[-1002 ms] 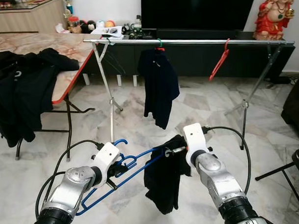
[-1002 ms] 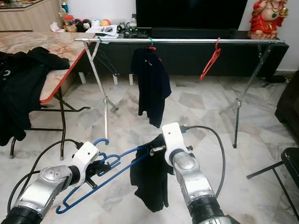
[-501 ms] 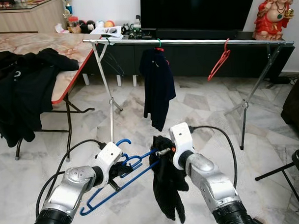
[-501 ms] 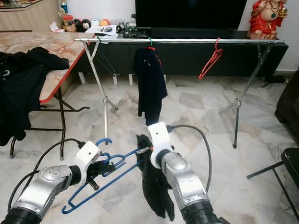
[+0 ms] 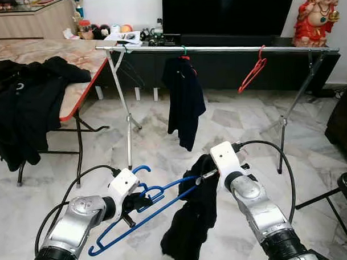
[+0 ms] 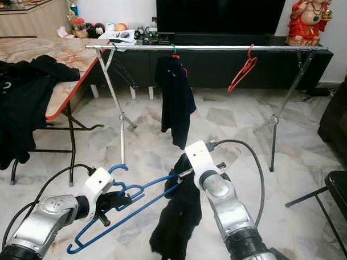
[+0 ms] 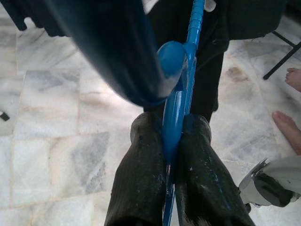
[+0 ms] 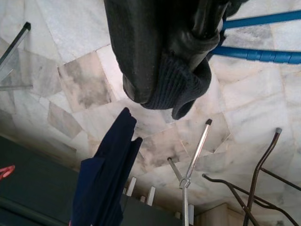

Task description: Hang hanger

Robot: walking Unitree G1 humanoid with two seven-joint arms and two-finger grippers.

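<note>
The left gripper (image 5: 132,204) is clenched on the blue hanger (image 5: 143,218) low in front; the right gripper (image 8: 188,52), at its 3 o'clock, pinches the black garment (image 5: 191,223). Dressing the hanger comes first; the rail (image 5: 216,48) waits at 12 o'clock

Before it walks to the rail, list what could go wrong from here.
1. The black garment hangs bunched on one end of the blue hanger, pinched by the right pincer; it may slide off.
2. The left pincer grips only the thin neck, so the lopsided hanger may twist.
</note>
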